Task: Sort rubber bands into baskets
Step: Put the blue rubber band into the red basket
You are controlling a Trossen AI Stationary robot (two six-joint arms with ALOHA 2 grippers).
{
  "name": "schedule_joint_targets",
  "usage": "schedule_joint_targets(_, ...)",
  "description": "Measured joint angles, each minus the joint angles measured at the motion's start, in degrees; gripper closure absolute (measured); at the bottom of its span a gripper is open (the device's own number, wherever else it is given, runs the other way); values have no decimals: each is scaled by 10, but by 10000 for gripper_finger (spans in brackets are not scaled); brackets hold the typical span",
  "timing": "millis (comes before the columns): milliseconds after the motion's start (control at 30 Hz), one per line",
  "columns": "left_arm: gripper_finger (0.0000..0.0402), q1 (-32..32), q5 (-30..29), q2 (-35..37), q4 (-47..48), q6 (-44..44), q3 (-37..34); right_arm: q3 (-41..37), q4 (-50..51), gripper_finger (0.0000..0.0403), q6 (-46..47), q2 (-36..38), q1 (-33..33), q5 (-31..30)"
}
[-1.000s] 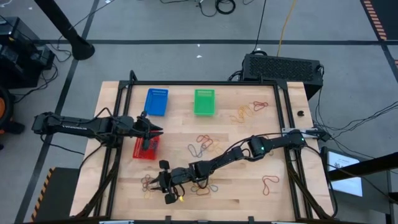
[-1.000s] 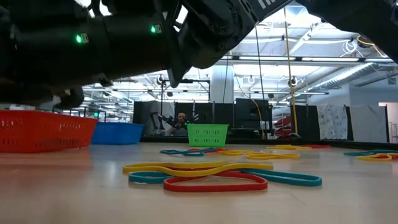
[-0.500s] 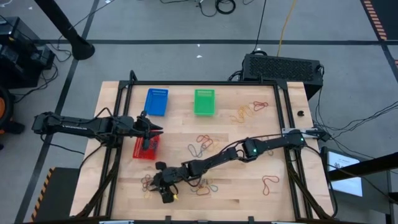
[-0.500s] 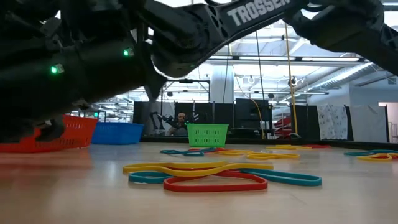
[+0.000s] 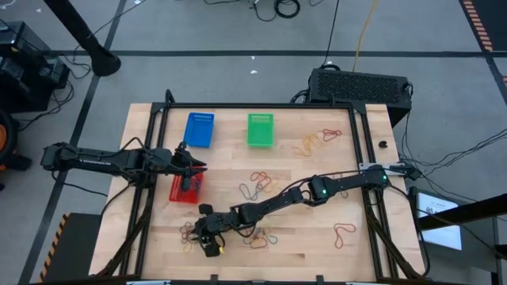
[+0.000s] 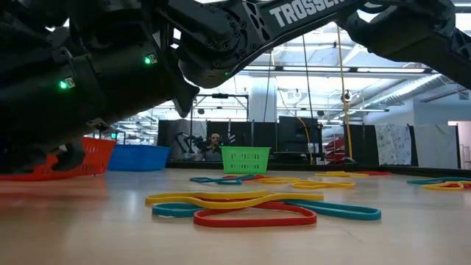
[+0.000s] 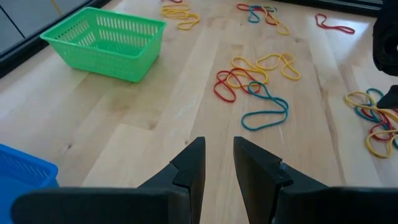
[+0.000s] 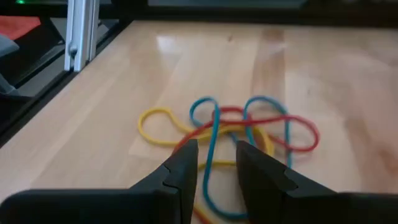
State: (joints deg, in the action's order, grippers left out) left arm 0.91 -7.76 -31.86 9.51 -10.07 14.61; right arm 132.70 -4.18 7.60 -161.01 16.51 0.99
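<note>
Right gripper (image 5: 207,240) low over a tangle of rubber bands (image 8: 230,134), partly hidden behind its fingers.
Both grippers' fingers stand slightly parted, empty; left gripper (image 5: 192,168) hovers above the red basket (image 5: 184,190).

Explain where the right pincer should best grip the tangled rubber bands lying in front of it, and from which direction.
Probably on the blue loop where it crosses the red and yellow bands, coming straight down from above. The tangle lies flat on the table, so only fingers straddling a strand can pinch it. The right pincer is empty, with a narrow gap.

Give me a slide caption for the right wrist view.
Right gripper, fingers slightly apart, poised over a tangle of rubber bands on the wooden table.
</note>
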Motion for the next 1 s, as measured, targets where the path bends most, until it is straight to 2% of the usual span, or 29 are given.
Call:
schedule_joint_targets(467,311,0,0,0,-1,0,0,1,37,303,22,2,-1,5)
schedule_joint_targets(567,311,0,0,0,-1,0,0,1,41,320,22,2,-1,6)
schedule_joint_targets(767,311,0,0,0,0,0,0,1,44,394,5,2,-6,38)
schedule_joint_targets(1000,311,0,0,0,1,0,0,-1,42,401,1,16,-12,49)
